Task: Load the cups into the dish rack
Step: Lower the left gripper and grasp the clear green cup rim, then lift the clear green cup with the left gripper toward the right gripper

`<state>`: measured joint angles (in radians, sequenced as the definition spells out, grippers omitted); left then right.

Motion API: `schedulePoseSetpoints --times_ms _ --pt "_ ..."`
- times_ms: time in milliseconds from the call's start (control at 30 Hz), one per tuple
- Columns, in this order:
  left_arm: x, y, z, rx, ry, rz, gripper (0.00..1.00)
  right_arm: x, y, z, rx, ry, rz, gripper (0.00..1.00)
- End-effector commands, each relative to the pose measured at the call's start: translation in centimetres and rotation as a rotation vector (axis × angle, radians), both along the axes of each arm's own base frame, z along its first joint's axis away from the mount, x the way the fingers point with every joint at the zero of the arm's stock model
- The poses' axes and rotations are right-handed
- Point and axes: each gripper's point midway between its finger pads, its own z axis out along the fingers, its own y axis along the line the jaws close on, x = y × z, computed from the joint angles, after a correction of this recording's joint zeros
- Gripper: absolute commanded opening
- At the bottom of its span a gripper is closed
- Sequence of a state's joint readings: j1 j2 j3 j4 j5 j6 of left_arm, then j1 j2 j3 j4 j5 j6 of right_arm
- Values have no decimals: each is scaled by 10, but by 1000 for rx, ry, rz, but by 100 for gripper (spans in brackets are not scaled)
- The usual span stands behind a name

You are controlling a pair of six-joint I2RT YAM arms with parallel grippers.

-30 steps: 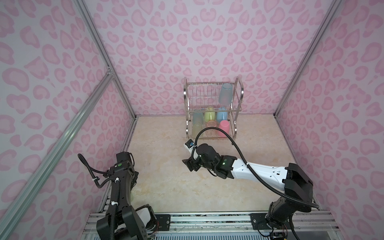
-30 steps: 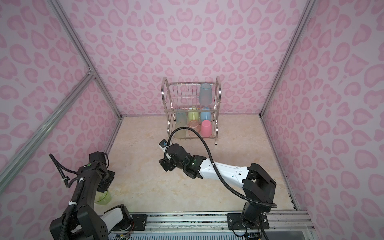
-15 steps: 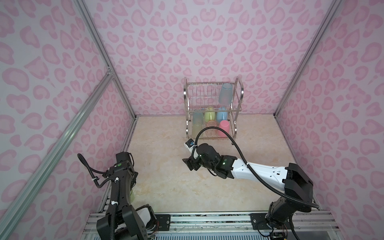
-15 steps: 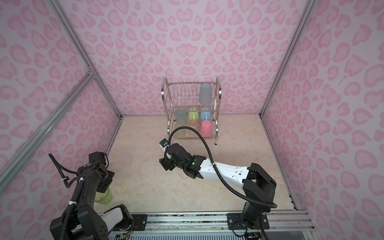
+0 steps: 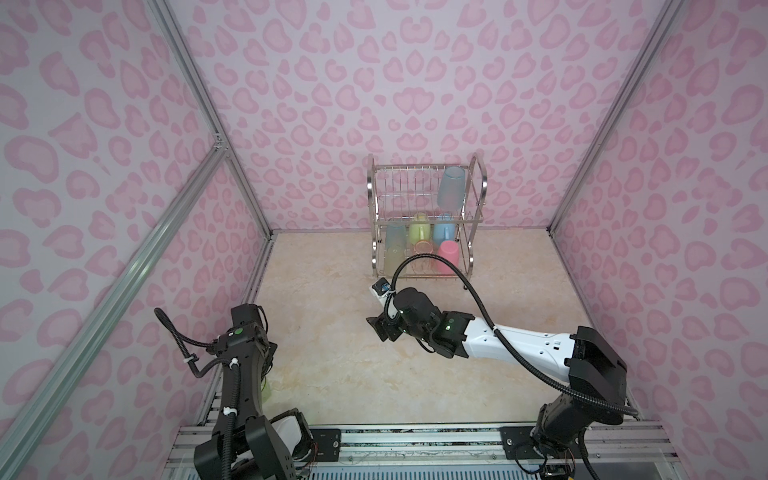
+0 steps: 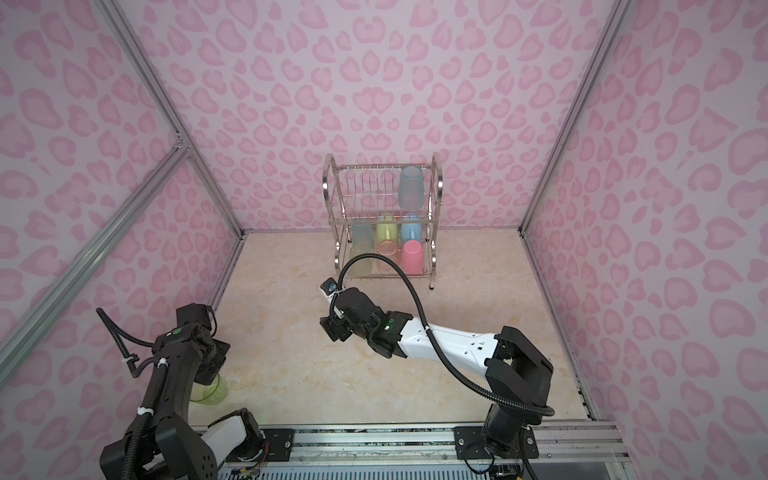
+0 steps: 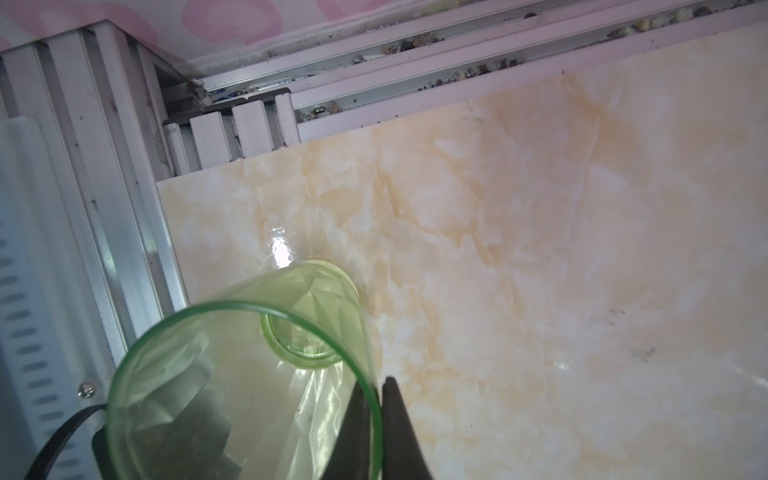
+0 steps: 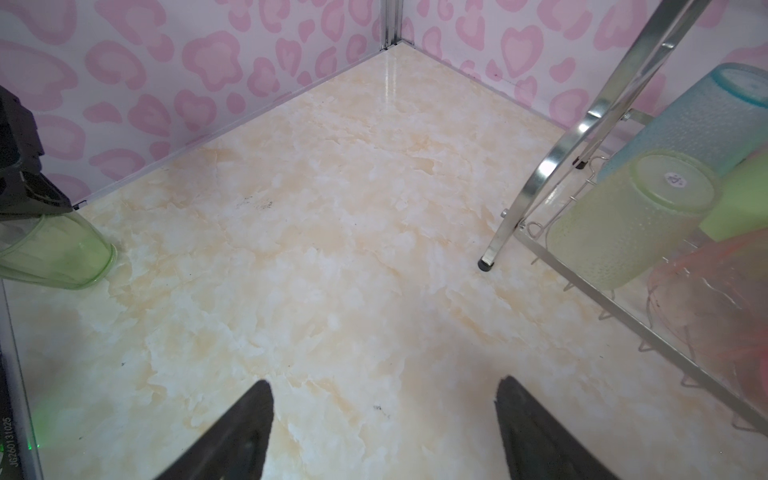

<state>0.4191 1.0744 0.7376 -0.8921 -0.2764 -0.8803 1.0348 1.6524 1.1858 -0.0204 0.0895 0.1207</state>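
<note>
My left gripper is shut on the rim of a translucent green tumbler, one finger inside the wall and one outside. The tumbler hangs tilted at the table's near left corner, base down by the surface. The dish rack stands at the back wall in both top views. Its upper tier holds a pale blue tumbler. Its lower tier holds several cups, among them a pink tumbler and a yellow-green tumbler. My right gripper is open and empty over mid-table, in front of the rack.
Pink patterned walls close in the marble-look table on three sides. An aluminium rail runs along the near edge. The rack's near leg stands to one side of my right gripper. The right arm's cable loops up in front of the rack.
The left jaws have closed the last bit onto the green tumbler's rim. Neither arm has visibly shifted.
</note>
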Motion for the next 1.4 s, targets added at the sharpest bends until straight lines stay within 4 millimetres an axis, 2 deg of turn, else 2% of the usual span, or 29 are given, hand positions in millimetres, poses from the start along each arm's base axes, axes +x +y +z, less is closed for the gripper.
schedulePoseSetpoints --times_ms 0,167,300,500,600,667,800,1100,1233,1367 --pt "11 -4 2 -16 -40 -56 3 5 -3 5 17 -11 -22 83" --pt "22 -9 12 -5 -85 -118 3 8 -4 6 27 -6 -35 83" --pt "35 -17 27 23 -128 -175 3 11 -6 7 35 -1 -50 83" --pt "65 -43 54 45 -220 -308 3 18 -16 8 53 9 -106 83" --pt "86 -66 65 23 -304 -428 3 23 -25 10 67 12 -149 83" --pt "102 -91 75 5 -392 -550 3 26 -31 12 86 16 -175 83" --pt "122 -135 97 -29 -575 -748 3 33 -45 15 134 39 -226 83" --pt "128 -206 136 -52 -798 -1078 3 42 -62 18 220 94 -289 83" --pt "123 -228 154 -77 -919 -1174 3 44 -63 22 252 118 -300 83" --pt "117 -242 168 -91 -1011 -1249 3 44 -65 27 290 141 -314 83"
